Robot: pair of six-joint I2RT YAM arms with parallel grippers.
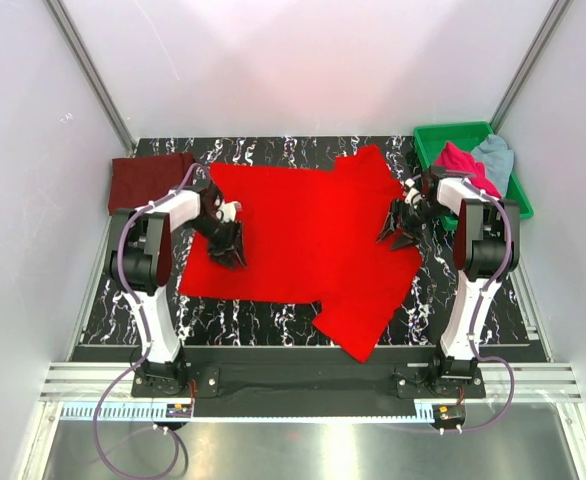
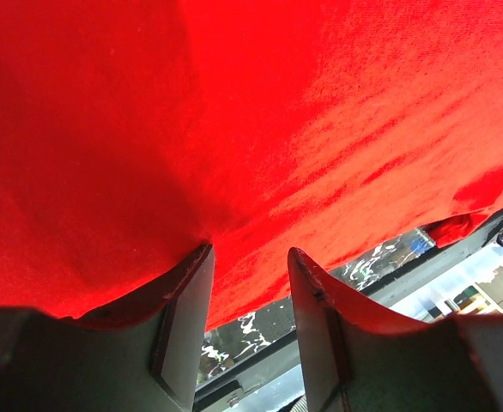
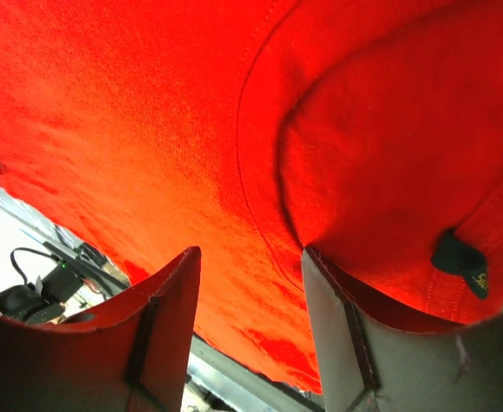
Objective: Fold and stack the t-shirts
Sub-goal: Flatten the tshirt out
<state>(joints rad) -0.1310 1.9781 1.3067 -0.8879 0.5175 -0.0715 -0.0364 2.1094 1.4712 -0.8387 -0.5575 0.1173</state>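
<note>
A bright red t-shirt (image 1: 308,235) lies spread flat across the black marbled table, with one sleeve at the back and one at the front. My left gripper (image 1: 228,247) rests on its left side, open, tips on the cloth (image 2: 250,249). On the shirt's right side by the collar (image 3: 264,172), my right gripper (image 1: 398,226) also stands open (image 3: 250,251), nothing between its fingers. A dark maroon t-shirt (image 1: 151,180) lies folded at the far left. A magenta-pink t-shirt (image 1: 460,162) and a pale grey-blue t-shirt (image 1: 495,158) sit crumpled in the tray.
The green plastic tray (image 1: 451,131) stands at the back right corner. A dark neck label (image 3: 459,257) shows inside the red shirt's collar. The shirt's front sleeve hangs just past the table's front edge (image 1: 303,345). White walls close in both sides.
</note>
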